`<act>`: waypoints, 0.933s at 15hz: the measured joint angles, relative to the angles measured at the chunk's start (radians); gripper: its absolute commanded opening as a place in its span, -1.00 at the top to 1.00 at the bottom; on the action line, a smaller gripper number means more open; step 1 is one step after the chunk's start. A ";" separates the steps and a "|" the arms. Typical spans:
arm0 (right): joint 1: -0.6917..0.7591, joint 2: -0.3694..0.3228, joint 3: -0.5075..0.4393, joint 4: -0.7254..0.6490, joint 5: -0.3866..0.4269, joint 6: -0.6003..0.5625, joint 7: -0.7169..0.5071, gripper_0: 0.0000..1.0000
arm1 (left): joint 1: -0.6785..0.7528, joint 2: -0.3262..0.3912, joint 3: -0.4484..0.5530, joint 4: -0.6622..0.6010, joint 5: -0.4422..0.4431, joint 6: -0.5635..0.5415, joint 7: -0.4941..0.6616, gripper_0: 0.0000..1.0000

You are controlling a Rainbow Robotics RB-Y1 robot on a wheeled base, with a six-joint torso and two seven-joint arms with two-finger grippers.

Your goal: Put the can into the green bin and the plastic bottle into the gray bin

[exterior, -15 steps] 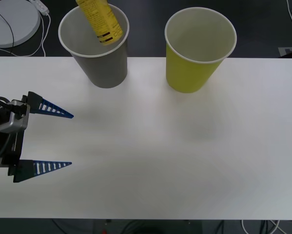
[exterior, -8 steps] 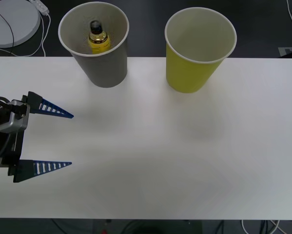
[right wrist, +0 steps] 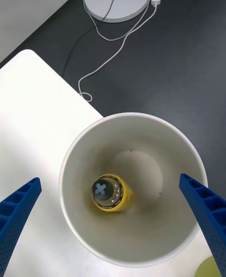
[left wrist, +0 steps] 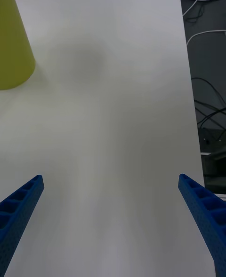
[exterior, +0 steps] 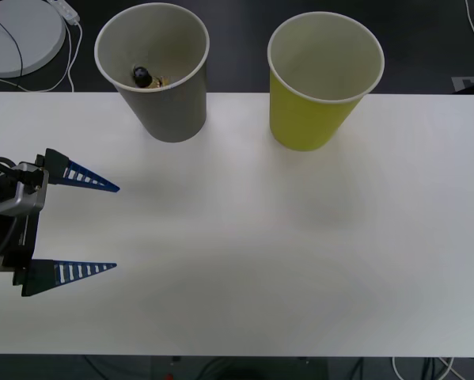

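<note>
Plastic bottle [right wrist: 107, 194] upright inside gray bin [right wrist: 75, 220], far edge of table [exterior: 260, 237]. My right gripper [right wrist: 113, 225] above, fingers apart; left gripper [exterior: 114, 228] also spread, left edge.

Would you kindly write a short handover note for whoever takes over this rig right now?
Left end effector: open, empty, high over the table's left side.
Right end effector: open, empty, above the gray bin.
Plastic bottle: inside the gray bin, cap up. That step looks done.
Green bin: upright on the table beside the gray bin; nothing can be seen inside it.
Left: the can must go into the green bin; locate it first.
</note>
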 measured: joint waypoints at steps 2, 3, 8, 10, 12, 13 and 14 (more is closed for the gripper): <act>0.005 0.000 0.000 0.000 -0.003 0.000 0.011 -1.00 | 0.000 0.000 0.000 0.000 0.000 0.000 0.000 -1.00; 0.011 -0.003 -0.001 -0.001 -0.008 0.000 0.032 -1.00 | 0.000 0.000 0.000 0.000 0.000 0.000 0.000 -1.00; 0.037 -0.094 -0.051 -0.095 -0.024 -0.001 0.125 -1.00 | 0.000 0.000 0.000 0.000 0.000 0.000 0.000 -1.00; 0.046 -0.149 -0.081 -0.158 -0.021 0.000 0.157 -1.00 | 0.000 0.000 0.000 0.000 0.000 0.000 0.000 -1.00; 0.061 -0.216 -0.123 -0.233 -0.017 0.000 0.198 -1.00 | 0.000 0.000 0.000 0.000 0.000 0.000 0.000 -1.00; 0.070 -0.248 -0.142 -0.270 -0.014 0.000 0.219 -1.00 | 0.000 0.000 0.000 0.000 0.000 0.000 0.000 -1.00; 0.081 -0.285 -0.163 -0.312 -0.008 0.000 0.237 -1.00 | 0.000 0.000 0.000 0.000 0.000 0.000 0.000 -1.00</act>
